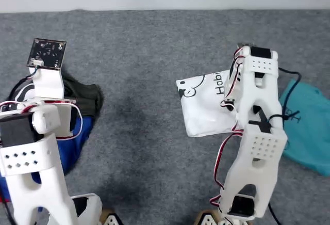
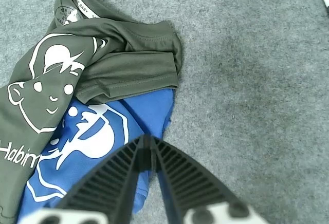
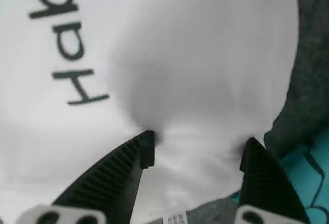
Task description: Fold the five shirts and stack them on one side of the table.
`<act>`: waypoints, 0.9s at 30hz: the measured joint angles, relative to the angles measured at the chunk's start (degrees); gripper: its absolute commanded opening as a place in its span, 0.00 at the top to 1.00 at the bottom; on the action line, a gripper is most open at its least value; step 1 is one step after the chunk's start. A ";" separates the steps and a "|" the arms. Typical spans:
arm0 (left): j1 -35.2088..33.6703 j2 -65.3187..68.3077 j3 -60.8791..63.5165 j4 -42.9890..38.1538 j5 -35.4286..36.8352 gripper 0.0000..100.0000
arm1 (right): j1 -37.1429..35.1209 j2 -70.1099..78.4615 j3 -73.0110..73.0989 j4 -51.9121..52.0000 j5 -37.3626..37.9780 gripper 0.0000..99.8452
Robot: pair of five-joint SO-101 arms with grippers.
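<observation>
A white shirt (image 1: 206, 106) with black print lies right of the table's middle. My right gripper (image 3: 199, 152) is open and pressed down on the white shirt (image 3: 180, 54), a fingertip (image 3: 146, 149) on either side of a raised fold. A teal shirt (image 1: 307, 127) lies at the right edge, beside the white one. At the left, a dark green shirt (image 2: 103, 64) with a white cartoon print lies on top of a blue shirt (image 2: 97, 136). My left gripper (image 2: 149, 149) is shut, with nothing held, over the blue shirt's edge.
The table is covered in grey felt (image 1: 144, 80), with a wide bare stretch between the two piles and along the far side. The left arm (image 1: 31, 153) and the right arm (image 1: 258, 132) rise from the near edge. A pale wall runs behind the far edge.
</observation>
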 measured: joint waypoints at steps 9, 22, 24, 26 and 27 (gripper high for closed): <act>0.00 0.00 0.18 0.00 0.00 0.99 | 0.62 4.22 -2.64 -0.44 0.62 0.98; 0.00 0.00 0.18 0.00 0.00 0.99 | 0.53 2.46 -1.85 0.62 11.08 0.99; 0.00 0.00 0.18 0.00 0.00 0.99 | 0.53 2.02 -1.76 -0.79 16.62 0.99; 0.00 0.00 0.18 0.00 0.00 0.99 | 0.44 2.02 -1.67 -2.90 22.77 0.99; 0.00 0.00 0.18 0.00 0.00 0.99 | 0.44 2.02 -1.67 -3.87 26.11 0.99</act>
